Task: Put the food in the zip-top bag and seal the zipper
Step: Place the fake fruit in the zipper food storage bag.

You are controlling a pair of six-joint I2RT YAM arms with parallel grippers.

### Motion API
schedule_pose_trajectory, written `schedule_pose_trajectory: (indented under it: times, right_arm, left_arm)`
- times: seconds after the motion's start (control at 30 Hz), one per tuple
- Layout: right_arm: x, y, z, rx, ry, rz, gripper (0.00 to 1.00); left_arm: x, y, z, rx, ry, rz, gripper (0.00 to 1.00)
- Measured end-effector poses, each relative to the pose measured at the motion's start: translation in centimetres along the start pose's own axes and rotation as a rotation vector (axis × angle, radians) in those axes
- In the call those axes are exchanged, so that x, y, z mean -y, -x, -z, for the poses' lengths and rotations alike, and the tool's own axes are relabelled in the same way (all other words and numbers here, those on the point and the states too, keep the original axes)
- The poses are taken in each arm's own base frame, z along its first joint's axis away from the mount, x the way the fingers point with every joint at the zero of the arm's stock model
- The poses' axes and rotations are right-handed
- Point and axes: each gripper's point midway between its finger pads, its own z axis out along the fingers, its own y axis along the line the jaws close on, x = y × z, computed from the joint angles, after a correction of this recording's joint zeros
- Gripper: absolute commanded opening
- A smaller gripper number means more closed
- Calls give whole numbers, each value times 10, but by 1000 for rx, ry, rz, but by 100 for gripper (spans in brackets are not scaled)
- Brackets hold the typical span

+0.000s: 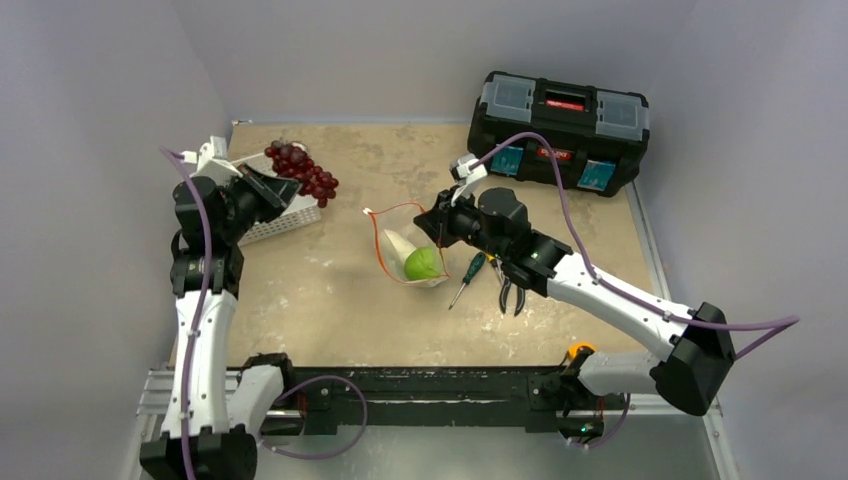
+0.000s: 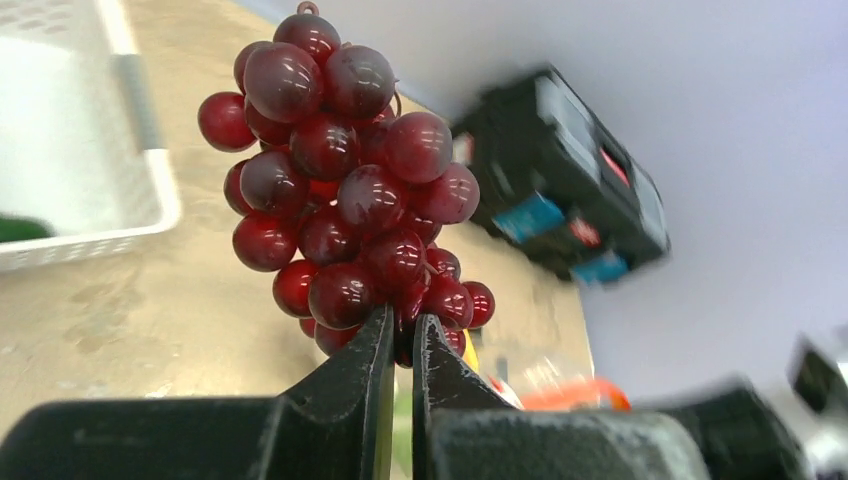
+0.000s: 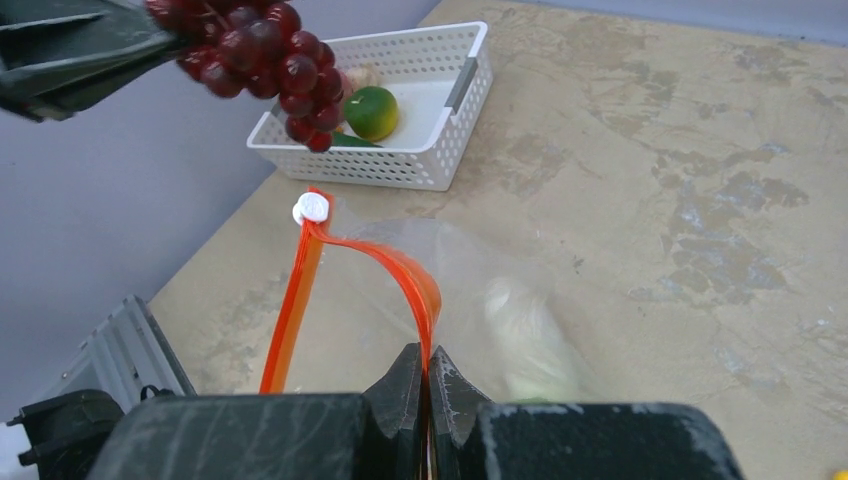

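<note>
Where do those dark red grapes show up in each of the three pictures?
Top external: grape bunch upper left, just above the white basket.
Left wrist: centre, pinched from below by the left tool.
Right wrist: top left corner, beyond the zipper that the right tool pinches.
Shared landmark: the white basket, in all three.

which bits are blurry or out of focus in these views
Left wrist: grapes sharp, toolbox behind soft, lower right corner smeared. Right wrist: basket crisp, cabbage hazy through the bag. Top external: evenly lit, no glare.
</note>
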Motion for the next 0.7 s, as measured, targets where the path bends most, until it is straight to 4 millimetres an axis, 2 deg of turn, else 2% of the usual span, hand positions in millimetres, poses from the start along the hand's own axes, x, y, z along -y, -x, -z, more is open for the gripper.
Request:
schedule_pose_trajectory:
  times: [0.07,0.2,0.27,0.37,0.47,0.63,0.7]
  right_arm:
    - [-1,-3,-3,-10,6,-14,0]
    - [-9,-4,-11,-27,39,-46,0]
    - [-13,-5,-15,-34,58,-64,0]
    - [-21,-8,-22,-55,97,-98,0]
    - [-29,-10,-26,-78,133,-131,0]
    - [-45,-4,-25,-106,191,-169,0]
    - [-52,6,-22,-101,222,-177,0]
  left_arm:
    - [32,-13,21,-37,-116,-125,0]
    - [91,-53,66,-131,-387,-318,0]
    - [111,-66,89,-156,-503,-383,0]
    - [129,-76,115,-163,-635,-459,0]
    - [140,-84,127,-184,-727,-513,0]
    - [143,-95,121,-214,-787,-545,0]
    - [144,-97,114,-202,-808,-542,0]
